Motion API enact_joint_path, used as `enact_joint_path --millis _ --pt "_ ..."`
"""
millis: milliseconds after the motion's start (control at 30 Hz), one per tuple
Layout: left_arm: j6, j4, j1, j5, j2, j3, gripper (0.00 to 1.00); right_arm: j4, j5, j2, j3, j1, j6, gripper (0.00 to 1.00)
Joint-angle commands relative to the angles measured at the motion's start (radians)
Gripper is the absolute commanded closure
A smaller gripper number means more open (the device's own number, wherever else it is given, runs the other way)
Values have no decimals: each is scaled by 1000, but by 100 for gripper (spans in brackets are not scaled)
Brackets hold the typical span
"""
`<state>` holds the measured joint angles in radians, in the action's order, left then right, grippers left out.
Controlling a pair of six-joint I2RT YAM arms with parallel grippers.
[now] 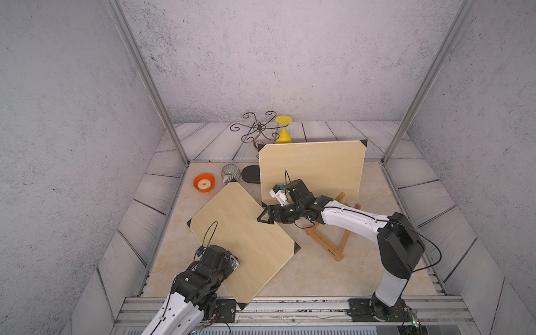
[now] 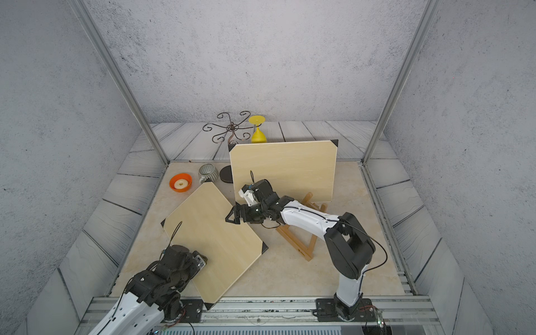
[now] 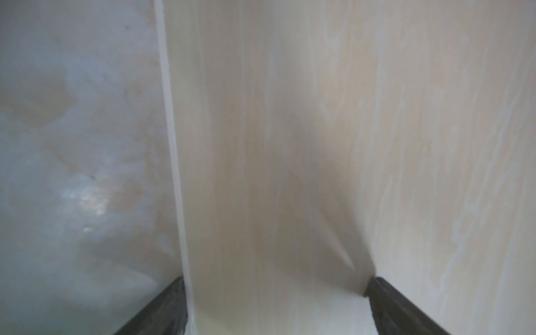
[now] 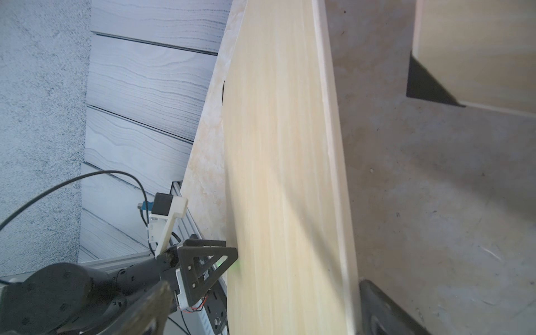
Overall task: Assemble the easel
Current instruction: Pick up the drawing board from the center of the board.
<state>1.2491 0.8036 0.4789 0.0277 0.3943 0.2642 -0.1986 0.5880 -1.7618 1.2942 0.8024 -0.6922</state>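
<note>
Marble tabletop [image 1: 319, 275] bears easel [image 1: 336, 254] and loose board [image 1: 243, 240]. Left gripper [image 3: 272, 287] and right gripper [image 4: 262, 285] straddle the board's edges, jaws spread.

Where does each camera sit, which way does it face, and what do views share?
Top views: high above the arm bases, looking down and forward at the near board, upright board, easel; left arm and right arm show.
Left wrist: on the left arm, close over the near board's edge and tabletop; left tool fingertips spread.
Right wrist: on the right arm, looking along the near board toward the left arm; right tool open.
Shared: the near board appears in every view.
</note>
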Motion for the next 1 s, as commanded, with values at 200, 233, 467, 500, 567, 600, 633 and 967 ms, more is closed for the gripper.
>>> enact_joint_path --millis 200,233,467,500,567,600,633,967 --pt "21 -59 6 46 -30 -13 3 -122 167 70 -27 100 -39 1" --pt "19 -60 6 48 -31 -10 3 -121 168 65 -33 100 -36 1" --pt "25 -64 6 63 -53 -15 3 23 294 77 -80 105 -129 1" --pt "25 -61 6 63 -60 -14 3 11 281 89 -80 105 -124 1" --pt "26 -61 6 58 -71 -17 3 -67 233 111 -54 107 -76 1" --pt "27 -61 6 57 -74 -19 3 -102 209 118 -40 106 -51 1" --pt "29 -62 6 53 -75 -19 4 -130 183 125 -28 106 -30 1" --pt "7 -60 6 40 -46 -4 4 -278 14 177 25 107 85 10"
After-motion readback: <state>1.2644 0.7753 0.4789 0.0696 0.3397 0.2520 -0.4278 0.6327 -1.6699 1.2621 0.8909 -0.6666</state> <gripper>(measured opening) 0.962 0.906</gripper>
